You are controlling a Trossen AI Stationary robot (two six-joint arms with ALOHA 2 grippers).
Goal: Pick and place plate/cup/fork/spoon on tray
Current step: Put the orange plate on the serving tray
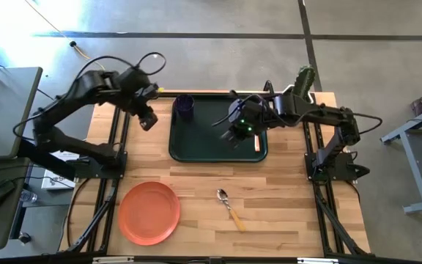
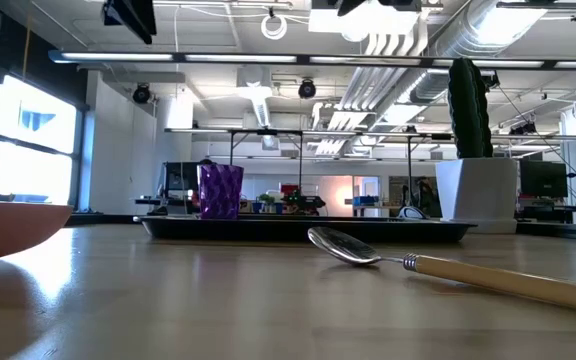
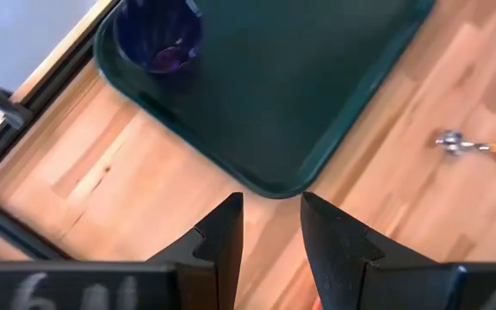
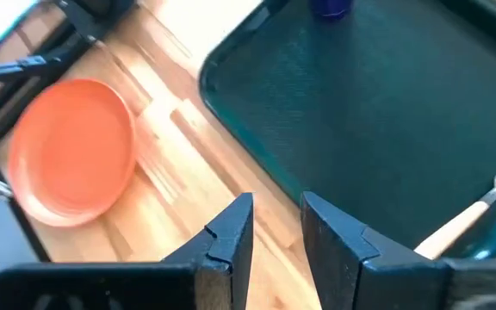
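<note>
The dark green tray [image 1: 200,139] lies at the table's far middle. The purple cup [image 1: 184,108] stands upright in its far left corner. The fork [image 1: 257,144] lies on the tray floor by its right rim, and also shows in the right wrist view [image 4: 480,207]. The orange plate [image 1: 149,211] rests on the table near the front left. The spoon [image 1: 231,207] lies on the wood in front of the tray. My right gripper [image 1: 233,134] hangs over the tray's right half, open and empty. My left gripper [image 1: 147,119] hangs left of the tray, open and empty.
A white pot with a green cactus [image 1: 304,81] stands at the table's far right corner, behind my right arm. Bare wood lies between the plate and the spoon and along the front edge.
</note>
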